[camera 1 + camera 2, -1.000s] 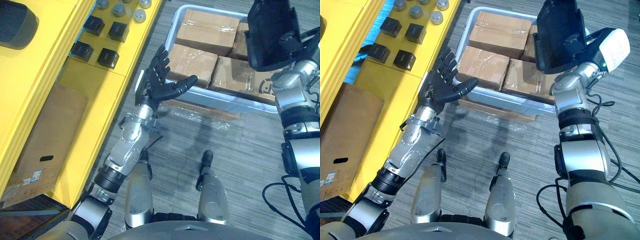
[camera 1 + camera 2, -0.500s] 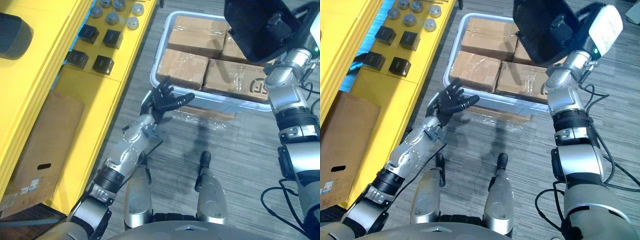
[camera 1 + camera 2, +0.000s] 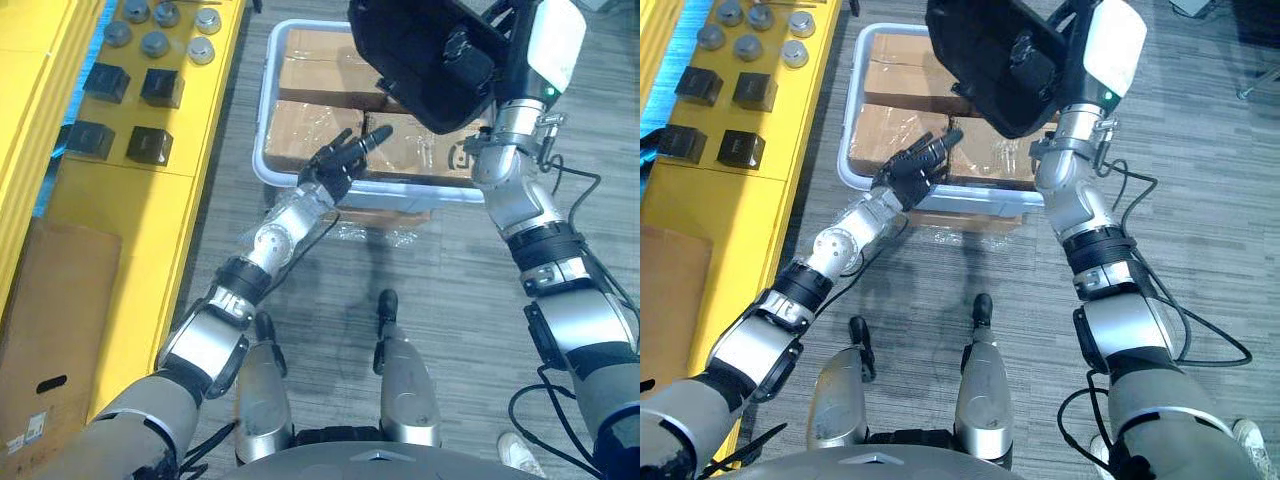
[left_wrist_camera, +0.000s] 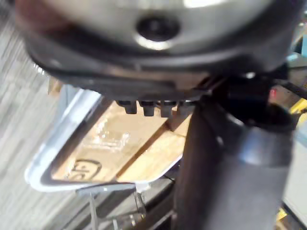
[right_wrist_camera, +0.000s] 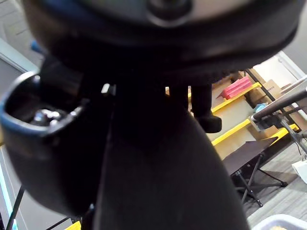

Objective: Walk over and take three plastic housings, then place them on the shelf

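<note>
The left hand (image 3: pixel 345 160) reaches open-fingered over the bin's (image 3: pixel 262 110) near edge. Above its far right corner, the right hand (image 3: pixel 478 62) clutches a black housing (image 3: pixel 410 45), probably light, stiff and slick. It is best gripped by its rim.

Looks steeply down from the head in both eye views, sharing the bin (image 3: pixel 266 100) and yellow shelf (image 3: pixel 130 230); peers from each wrist, very close, the left toward that bin.

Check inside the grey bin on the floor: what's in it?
Taped cardboard boxes fill the grey bin. The black housing held in the right hand covers its far right part, and whatever lies under the boxes is hidden.
</note>
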Controlling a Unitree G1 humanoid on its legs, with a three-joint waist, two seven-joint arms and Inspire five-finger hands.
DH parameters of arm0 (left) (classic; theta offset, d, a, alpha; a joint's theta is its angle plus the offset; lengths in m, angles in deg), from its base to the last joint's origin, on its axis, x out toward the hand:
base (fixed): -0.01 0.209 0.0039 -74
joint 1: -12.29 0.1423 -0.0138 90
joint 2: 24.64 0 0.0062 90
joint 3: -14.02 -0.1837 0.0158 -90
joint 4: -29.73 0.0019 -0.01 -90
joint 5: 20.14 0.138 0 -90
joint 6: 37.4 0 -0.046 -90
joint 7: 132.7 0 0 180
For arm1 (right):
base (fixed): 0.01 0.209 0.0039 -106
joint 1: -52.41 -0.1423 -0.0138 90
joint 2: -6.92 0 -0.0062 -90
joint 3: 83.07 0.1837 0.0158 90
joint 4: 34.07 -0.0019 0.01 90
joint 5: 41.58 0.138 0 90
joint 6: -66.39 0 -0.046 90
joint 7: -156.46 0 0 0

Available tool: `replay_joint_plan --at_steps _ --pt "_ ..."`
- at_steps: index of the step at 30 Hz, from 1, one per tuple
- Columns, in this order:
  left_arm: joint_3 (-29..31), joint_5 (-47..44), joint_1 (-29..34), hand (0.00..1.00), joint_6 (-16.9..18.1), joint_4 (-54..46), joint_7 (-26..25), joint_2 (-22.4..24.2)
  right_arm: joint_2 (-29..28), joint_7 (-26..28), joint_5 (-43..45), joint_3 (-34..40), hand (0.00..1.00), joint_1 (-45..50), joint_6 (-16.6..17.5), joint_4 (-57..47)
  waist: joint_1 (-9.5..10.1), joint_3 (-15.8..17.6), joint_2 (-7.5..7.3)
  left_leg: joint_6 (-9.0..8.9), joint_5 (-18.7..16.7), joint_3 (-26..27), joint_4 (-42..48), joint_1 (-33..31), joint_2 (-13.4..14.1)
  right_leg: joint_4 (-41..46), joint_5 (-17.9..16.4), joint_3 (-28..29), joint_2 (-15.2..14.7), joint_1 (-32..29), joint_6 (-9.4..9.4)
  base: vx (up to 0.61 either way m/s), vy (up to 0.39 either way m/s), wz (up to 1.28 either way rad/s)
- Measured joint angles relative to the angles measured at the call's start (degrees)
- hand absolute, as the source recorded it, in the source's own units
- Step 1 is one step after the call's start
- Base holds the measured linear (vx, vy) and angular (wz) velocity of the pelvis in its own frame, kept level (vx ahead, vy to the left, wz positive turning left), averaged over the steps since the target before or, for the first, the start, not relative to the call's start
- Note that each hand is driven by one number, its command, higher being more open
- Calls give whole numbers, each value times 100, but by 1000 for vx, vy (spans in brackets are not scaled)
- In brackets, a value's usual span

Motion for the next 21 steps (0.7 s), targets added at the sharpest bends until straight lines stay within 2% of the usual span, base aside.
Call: replay_joint_plan --at_steps 5,8,13,21 --pt "90 -1037 -114 100 399 34 29 49 -1 -1 -190 -88 0 -33 226 0 -19 3 -5 1 -19 74 2 21 3 2 0 75 4 -42 0 2 22 -8" --pt "215 -1313 -129 100 598 34 28 54 -86 -1 -227 -158 0 -33 438 -2 -42 9 -16 0 -37 103 2 79 6 3 -1 100 7 0 0 -8 13 -3" --pt "246 -1476 -201 100 773 43 -123 41 -349 -2 -424 -267 0 -31 656 -117 -118 14 -50 -3 -44 109 20 86 17 0 -1 108 15 9 -1 -3 2 -1" --pt "243 -1690 -399 100 1003 392 -393 228 -437 -4 -443 -452 0 386 997 -1029 -170 59 -171 -15 -112 172 87 99 54 -10 -1 177 43 6 -1 -3 16 -4"
